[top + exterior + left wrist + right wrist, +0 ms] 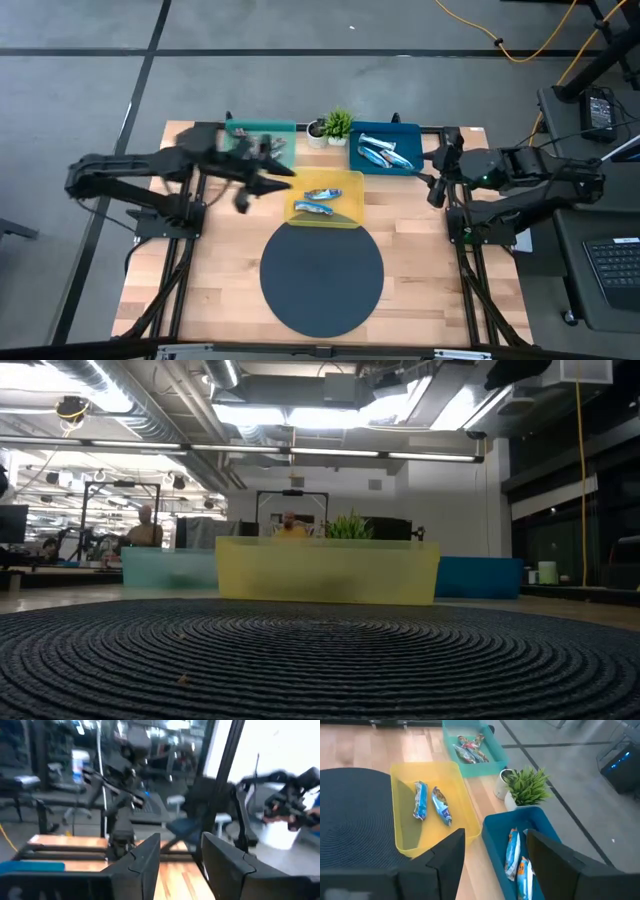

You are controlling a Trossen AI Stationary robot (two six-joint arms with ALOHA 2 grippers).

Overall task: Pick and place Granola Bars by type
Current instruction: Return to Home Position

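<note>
While the left gripper (272, 180) hangs above the gap between the green bin (260, 126) and the yellow bin (345, 205), my worry is clearance. If I bring that arm home on a low path, a finger could catch a bin wall, drag the bin and spill what is sorted. Its jaws stand apart with nothing between them. The right gripper (495, 862) waits at the table's right edge beside the blue bin (495, 840), its jaws likewise parted and empty. A careless swing there might knock that bin or the potted plant (525, 785).

Every one of the granola bars (420, 800) I can see lies in a bin: two in the yellow, several in the blue, a small heap in the green. From above, the yellow bin's pair lie flat and roughly parallel, their long axes running across the table from side to side. The blue bin's bars lie on a diagonal. The green bin's bars cross one another, so I cannot tell which way each one points.
</note>
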